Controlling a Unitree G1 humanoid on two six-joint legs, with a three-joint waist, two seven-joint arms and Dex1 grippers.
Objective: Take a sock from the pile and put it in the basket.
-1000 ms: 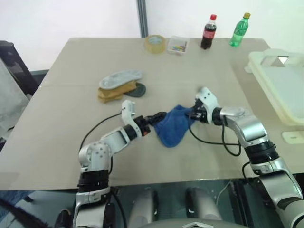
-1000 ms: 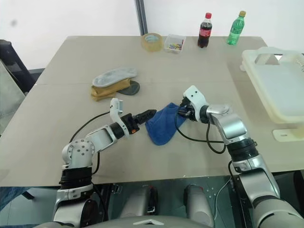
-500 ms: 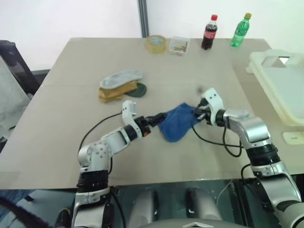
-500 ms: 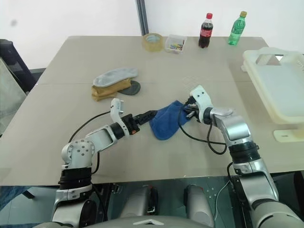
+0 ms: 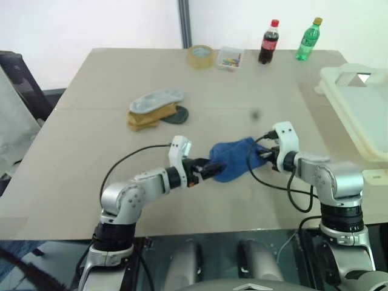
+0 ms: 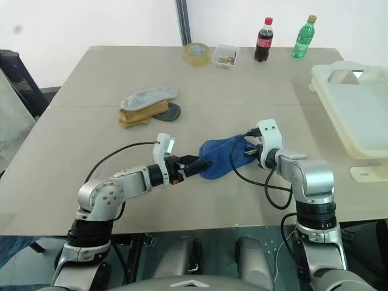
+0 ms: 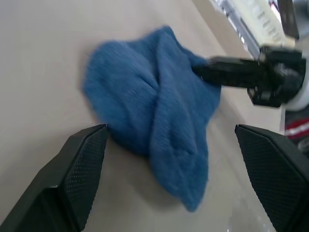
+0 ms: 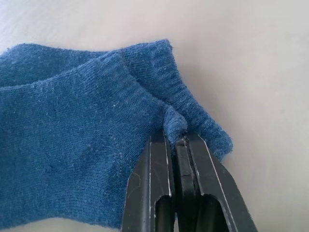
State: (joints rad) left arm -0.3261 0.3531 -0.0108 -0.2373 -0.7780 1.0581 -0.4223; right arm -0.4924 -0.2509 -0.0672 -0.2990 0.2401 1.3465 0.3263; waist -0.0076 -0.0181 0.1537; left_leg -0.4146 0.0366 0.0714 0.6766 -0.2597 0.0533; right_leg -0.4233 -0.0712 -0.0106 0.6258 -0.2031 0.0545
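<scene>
The blue sock point(image 5: 232, 161) lies crumpled on the table's near middle. My right gripper point(image 8: 176, 137) is shut on its cuff, with the fabric bunched between the black fingers point(image 5: 259, 154). From the other side, my left gripper point(image 5: 212, 168) stands open at the sock's left edge, its two fingers point(image 7: 91, 145) spread wide and holding nothing. The pile point(image 5: 154, 109), farther back on the left, holds a light grey, a mustard-yellow and a dark green sock. At the table's right edge stands the cream-white basket point(image 5: 337, 91), apart from both grippers.
Along the far edge stand a tape roll point(image 5: 199, 56), a small clear box point(image 5: 229, 58), a cola bottle point(image 5: 267, 41) and a green bottle point(image 5: 307, 38). A small white piece point(image 5: 376, 176) lies near the basket. Black cables loop from both wrists over the table.
My right gripper has dragged the sock's cuff to the right and toward the near edge. The left gripper, still open, has followed it the same way.
</scene>
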